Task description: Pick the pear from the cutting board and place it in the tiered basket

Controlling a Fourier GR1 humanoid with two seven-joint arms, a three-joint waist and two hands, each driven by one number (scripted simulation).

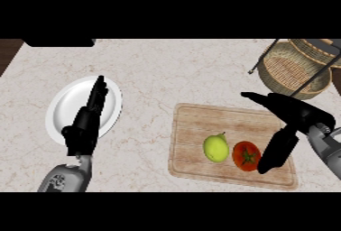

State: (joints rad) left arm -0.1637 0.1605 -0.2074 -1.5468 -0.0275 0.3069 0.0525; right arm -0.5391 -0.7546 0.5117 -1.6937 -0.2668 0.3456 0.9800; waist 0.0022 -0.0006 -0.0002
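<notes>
Head view of the work surface. The counter [166, 67] was a pale, beige-veined marble slab filling nearly the whole frame; a strip of dark brown showed beyond its edge at the upper left, and a dark object cut into the top edge there, its nature not discernible.

A wooden cutting board [200, 122] lay right of centre, its long side slightly tilted. On it rested the yellow-green pear [215, 147], stem pointing up-frame, with a red tomato [246, 155] just beside it on the right; whether the two touched could not be told.

The tiered basket [293, 72], woven wicker in a dark wire frame, stood at the upper right corner, well apart from the pear. A white round plate [66, 103] lay at the left.

The left hand [86, 122] appeared over the plate, fingers straight and together, pointing up-frame, holding nothing. The right hand [286, 131] was over the board's right end, fingers extended downward beside the tomato and thumb spread wide toward the upper left; it grasped nothing, and the pear lay apart from it.
</notes>
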